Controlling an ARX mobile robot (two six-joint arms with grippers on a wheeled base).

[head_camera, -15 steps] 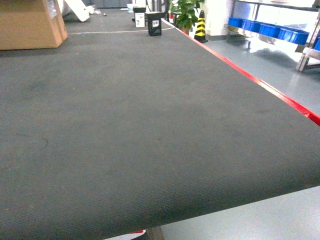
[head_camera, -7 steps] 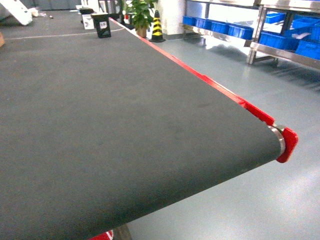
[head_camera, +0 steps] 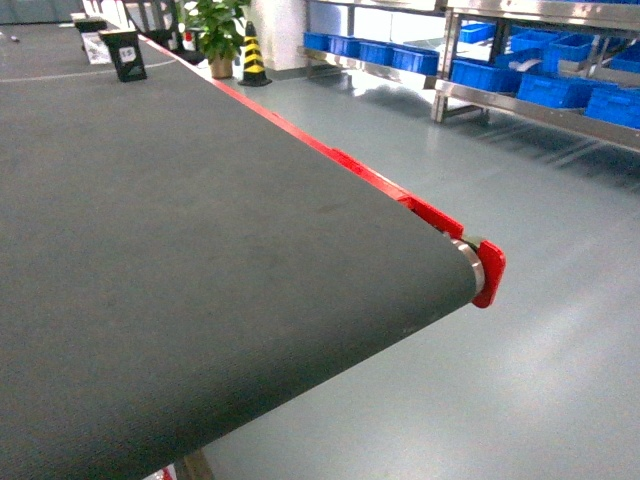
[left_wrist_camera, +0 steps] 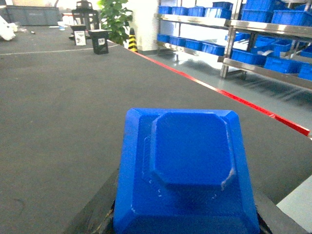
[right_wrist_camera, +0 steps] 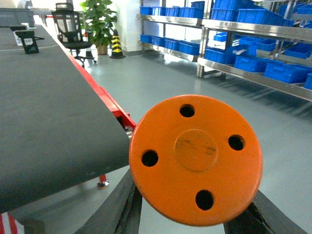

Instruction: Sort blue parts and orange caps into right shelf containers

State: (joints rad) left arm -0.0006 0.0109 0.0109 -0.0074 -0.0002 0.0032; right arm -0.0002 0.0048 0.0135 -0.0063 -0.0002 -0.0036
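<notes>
while the left gripper (left_wrist_camera: 185, 229) is pinching a blue part (left_wrist_camera: 187, 165) and the right gripper (right_wrist_camera: 195, 219) an orange cap (right_wrist_camera: 196, 158), the robot is apparently carrying both toward the right shelf containers (head_camera: 545, 85) at upper right, needing a closer approach next.

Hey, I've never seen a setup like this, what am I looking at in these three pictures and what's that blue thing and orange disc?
It's a wheeled robot with two arms. One picture is from its head: a dark conveyor belt with a red edge, and shelves of blue crates across the floor. The other two come from cameras on its wrists. The left gripper carries a blue part; the right gripper carries an orange cap with four holes. Nothing lies on the near belt.
</notes>
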